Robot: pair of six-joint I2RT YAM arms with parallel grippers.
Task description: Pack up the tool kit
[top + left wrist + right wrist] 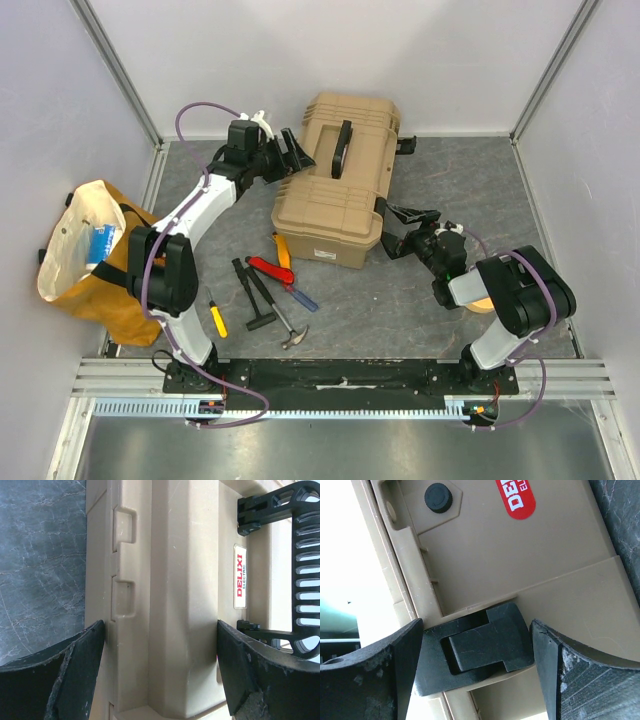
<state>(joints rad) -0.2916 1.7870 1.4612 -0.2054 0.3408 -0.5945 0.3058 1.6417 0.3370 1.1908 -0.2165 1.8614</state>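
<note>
The tan tool box point(335, 190) lies closed in the middle of the table, black handle point(341, 148) on top. My left gripper point(290, 155) is closed on the lid at the box's left edge; in the left wrist view point(160, 630) its jaws stand either side of a raised rib of the lid point(182, 605). My right gripper point(397, 226) is closed at the box's right side; in the right wrist view point(476, 630) its jaws grip the black latch point(480, 647). Loose tools lie in front: red-handled pliers point(270, 268), a hammer point(272, 305), a yellow screwdriver point(217, 318).
A mustard-yellow cloth bag point(95, 260) sits at the left wall. A second black latch point(406, 145) sticks out at the box's rear right. A round wooden-coloured thing point(482, 303) lies under my right arm. A yellow-handled tool point(283, 250) and a blue-handled one point(302, 297) lie by the pliers.
</note>
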